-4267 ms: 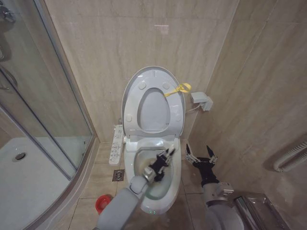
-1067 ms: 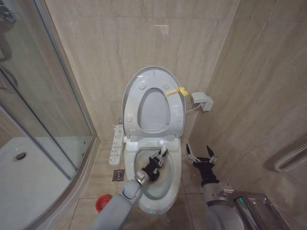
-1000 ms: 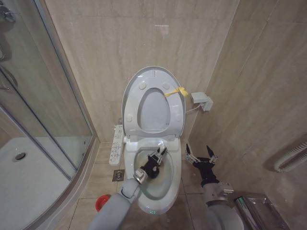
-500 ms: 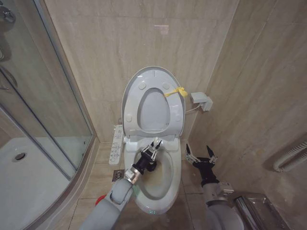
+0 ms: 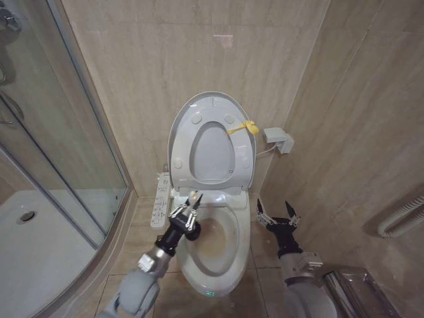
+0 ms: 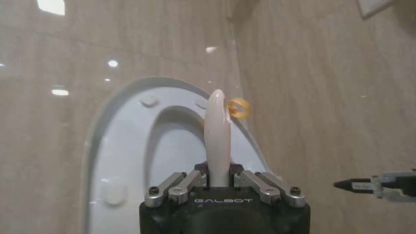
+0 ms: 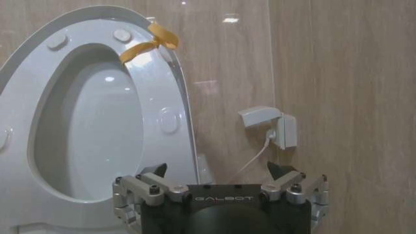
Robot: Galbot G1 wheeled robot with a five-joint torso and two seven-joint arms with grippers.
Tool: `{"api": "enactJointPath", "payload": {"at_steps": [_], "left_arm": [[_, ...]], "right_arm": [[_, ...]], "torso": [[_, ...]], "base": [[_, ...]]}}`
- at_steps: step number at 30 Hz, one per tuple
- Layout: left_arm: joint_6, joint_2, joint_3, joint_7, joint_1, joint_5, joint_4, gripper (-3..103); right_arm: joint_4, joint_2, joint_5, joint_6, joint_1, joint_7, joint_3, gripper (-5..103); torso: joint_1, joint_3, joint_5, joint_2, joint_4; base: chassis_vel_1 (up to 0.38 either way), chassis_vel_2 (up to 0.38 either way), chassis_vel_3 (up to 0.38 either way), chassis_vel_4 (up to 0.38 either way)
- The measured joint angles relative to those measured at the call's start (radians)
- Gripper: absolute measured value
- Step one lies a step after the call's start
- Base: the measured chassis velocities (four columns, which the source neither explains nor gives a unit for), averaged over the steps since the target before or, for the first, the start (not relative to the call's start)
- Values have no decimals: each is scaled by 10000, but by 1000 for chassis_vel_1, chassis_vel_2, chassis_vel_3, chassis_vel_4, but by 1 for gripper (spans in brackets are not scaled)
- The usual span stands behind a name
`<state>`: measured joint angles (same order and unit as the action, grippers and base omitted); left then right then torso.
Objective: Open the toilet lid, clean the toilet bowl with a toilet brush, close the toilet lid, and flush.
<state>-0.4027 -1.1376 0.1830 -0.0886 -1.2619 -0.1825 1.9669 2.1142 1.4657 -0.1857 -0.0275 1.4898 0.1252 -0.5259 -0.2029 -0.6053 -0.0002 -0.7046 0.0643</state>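
The toilet brush [image 6: 217, 141] stands clamped in the fingers of the left gripper [image 5: 187, 213], its thin pale handle pointing up, at the left rim of the toilet bowl [image 5: 242, 252]; its dark, round head shows just beneath the gripper. The bowl's inside is brownish-stained. To do the step well, I judge, lift the brush straight and slowly clear of the rim, so it doesn't drip or knock the raised toilet lid [image 5: 177, 136]. The right gripper [image 5: 277, 217] waits beside the bowl, fingers apart.
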Motion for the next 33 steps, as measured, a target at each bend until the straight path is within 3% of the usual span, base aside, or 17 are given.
{"api": "enactJointPath", "payload": {"at_steps": [8,17,25,33], "left_arm": [[-175,42,1894,36,-2234,217,1538,18],[-696,-491,3108,53,-4310,493,2524,18],[-1117,-807,3845,334,-4640,596,2062,18],[-1336,-964,4198,843,-4107,783,429,18]], "right_arm": [[0,0,0,0,0,-1,1,100],[0,0,0,0,0,-1,1,100],[0,0,0,0,0,-1,0,100],[0,0,0,0,0,-1,0,100]], "torso": [[0,0,0,0,-2],[1,0,1,0,-3],[0,-1,2,0,-2],[-1,-1,0,1,-3]], "base": [[0,0,0,0],[0,0,0,0],[0,0,0,0],[0,0,0,0]]}}
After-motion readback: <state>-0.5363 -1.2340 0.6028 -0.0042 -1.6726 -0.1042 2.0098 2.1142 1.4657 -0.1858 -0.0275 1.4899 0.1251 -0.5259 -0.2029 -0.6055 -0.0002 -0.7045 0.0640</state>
